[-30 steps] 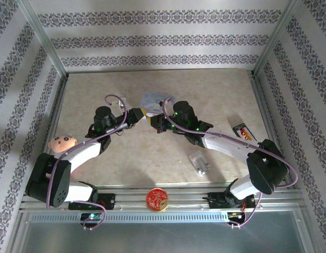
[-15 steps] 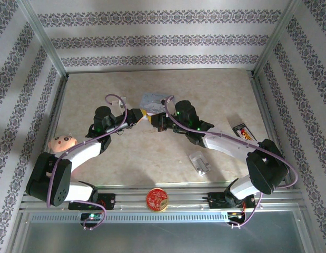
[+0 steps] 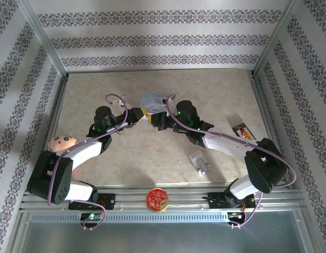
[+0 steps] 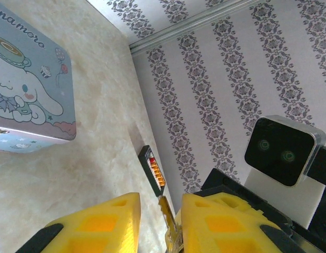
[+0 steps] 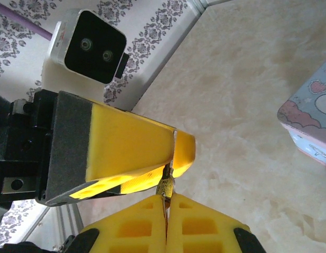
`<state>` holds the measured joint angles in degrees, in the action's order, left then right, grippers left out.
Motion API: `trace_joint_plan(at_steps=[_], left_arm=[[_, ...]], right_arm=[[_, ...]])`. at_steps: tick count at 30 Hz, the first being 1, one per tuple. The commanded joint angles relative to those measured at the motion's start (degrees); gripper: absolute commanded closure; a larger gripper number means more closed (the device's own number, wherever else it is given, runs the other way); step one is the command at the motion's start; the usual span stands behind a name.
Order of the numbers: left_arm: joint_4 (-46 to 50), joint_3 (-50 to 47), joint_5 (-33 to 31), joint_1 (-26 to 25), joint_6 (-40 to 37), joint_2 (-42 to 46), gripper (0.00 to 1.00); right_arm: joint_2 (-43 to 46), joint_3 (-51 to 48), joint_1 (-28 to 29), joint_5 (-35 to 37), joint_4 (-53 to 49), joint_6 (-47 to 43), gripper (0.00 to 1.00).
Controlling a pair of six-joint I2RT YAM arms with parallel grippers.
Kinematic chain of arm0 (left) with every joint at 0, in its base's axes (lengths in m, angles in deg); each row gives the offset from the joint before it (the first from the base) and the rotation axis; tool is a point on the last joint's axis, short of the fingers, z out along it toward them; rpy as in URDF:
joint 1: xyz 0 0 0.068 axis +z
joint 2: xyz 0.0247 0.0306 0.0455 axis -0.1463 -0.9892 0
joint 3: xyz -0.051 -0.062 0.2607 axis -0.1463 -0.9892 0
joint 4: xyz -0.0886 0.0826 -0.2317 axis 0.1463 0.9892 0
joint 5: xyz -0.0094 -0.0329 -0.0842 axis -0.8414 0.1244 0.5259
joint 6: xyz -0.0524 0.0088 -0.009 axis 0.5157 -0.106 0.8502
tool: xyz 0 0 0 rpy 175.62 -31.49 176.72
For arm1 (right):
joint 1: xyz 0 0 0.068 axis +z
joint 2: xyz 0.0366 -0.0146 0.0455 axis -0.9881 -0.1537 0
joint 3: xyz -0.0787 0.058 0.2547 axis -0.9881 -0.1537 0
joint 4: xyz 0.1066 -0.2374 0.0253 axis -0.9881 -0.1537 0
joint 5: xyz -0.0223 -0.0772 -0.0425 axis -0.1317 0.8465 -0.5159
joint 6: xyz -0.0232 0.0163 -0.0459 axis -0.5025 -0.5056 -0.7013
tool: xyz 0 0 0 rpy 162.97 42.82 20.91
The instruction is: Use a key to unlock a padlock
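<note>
Fingertips meet over the middle of the beige marbled table point(image 3: 215, 89), just on the near side of a pale blue rectangular cartoon-printed tin point(image 3: 153, 98). We see the right gripper point(image 3: 156, 120) pinched tight on what we take for the tiny slim metal key point(image 5: 165, 187), its long axis running out along the fingers toward the left gripper point(image 3: 142, 114). That gripper's yellow fingers point(image 4: 99, 224) stand narrowly apart. In the gap lies a slim metal edge that we judge to be the free end of that key point(image 4: 167, 221). Whether they grip it we cannot tell. Both arms are equally near, and the next move turns on passing the key from the right gripper to the left.
</note>
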<state>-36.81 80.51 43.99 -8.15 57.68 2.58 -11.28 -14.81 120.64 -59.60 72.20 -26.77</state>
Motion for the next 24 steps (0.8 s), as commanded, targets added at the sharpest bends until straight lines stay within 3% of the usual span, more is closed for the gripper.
trace_joint_plan(at_steps=[1, 16, 24], left_arm=[[-4.43, 1.42, 1.38, -1.04, 0.67, -0.6, 0.74], [-7.11, 2.13, 1.16, -1.17, 0.87, -1.35, 1.0], [-6.63, 3.37, 2.41, -1.41, -1.63, -0.81, 1.0]], right_arm=[[-0.68, -0.97, -0.29, -1.85, 2.56, 0.74, 1.0], [0.3, -2.57, -0.97, -1.72, 2.06, 1.35, 1.0], [6.43, -8.2, -3.7, -1.81, 3.67, 3.38, 0.66]])
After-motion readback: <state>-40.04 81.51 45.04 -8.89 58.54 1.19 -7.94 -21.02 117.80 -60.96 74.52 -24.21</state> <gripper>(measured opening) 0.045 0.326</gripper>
